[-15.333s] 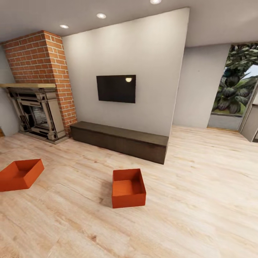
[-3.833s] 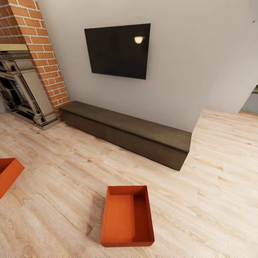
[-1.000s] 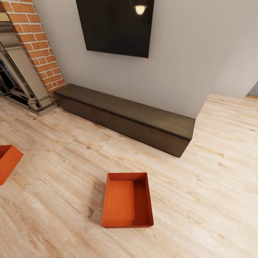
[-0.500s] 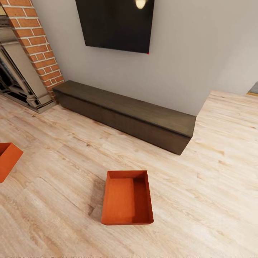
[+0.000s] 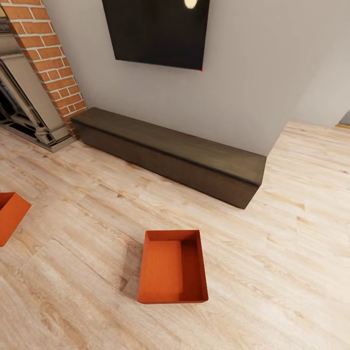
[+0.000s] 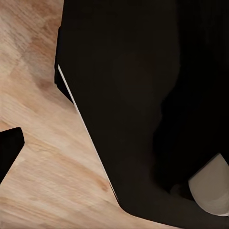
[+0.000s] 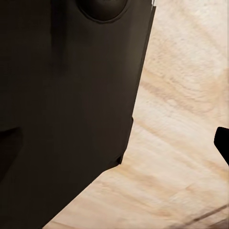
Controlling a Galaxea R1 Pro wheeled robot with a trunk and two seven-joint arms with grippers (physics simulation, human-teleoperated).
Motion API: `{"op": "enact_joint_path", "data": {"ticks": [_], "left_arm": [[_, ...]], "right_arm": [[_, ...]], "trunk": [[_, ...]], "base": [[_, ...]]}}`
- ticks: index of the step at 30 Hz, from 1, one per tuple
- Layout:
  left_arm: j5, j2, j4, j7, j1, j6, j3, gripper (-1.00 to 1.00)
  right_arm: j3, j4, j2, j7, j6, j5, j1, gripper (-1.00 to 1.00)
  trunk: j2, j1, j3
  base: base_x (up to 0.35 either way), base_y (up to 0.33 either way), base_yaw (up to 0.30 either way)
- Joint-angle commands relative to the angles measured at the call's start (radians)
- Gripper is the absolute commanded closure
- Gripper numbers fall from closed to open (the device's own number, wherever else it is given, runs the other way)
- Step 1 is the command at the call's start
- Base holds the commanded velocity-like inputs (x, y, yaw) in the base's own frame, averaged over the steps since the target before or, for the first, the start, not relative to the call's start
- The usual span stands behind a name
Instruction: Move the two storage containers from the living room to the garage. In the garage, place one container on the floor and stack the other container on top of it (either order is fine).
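Note:
Two orange-red storage containers lie open-side-up on the light wood-plank floor (image 5: 272, 272) of the living room. One container (image 5: 172, 267) sits in the lower middle of the head view, its long side pointing away from me. The other container (image 5: 9, 216) is cut off by the left edge of that view. In the left wrist view a dark fingertip (image 6: 8, 145) pokes in over the planks beside my own dark body (image 6: 143, 105). The right wrist view shows another dark fingertip (image 7: 222, 143) next to my dark body (image 7: 67, 109).
A long low dark-brown bench (image 5: 170, 153) runs along the grey wall behind the near container. A black TV (image 5: 155, 31) hangs above it. The red-brick fireplace (image 5: 43, 58) with its metal surround stands at the far left. Open plank floor stretches to the right.
Over the last second the whole head view has shifted slightly as the camera moved. Both containers keep their places on the floor.

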Motion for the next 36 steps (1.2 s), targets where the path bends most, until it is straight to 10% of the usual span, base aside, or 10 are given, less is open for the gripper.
{"op": "enact_joint_path", "data": {"ticks": [1,36], "left_arm": [[0.003,0.000,0.000,0.001,0.000,-0.002,0.003,-1.00],[0.013,-0.001,0.002,0.002,0.000,0.003,0.003,-1.00]], "right_arm": [[0.007,0.003,0.000,-0.001,-0.005,-0.011,-0.001,-1.00],[0.004,0.000,0.002,-0.012,-0.002,-0.014,-0.001,-1.00]], "trunk": [[0.000,0.000,-0.001],[0.000,0.000,-0.001]], "base": [[0.000,0.000,0.000],[0.000,0.000,0.000]]}}
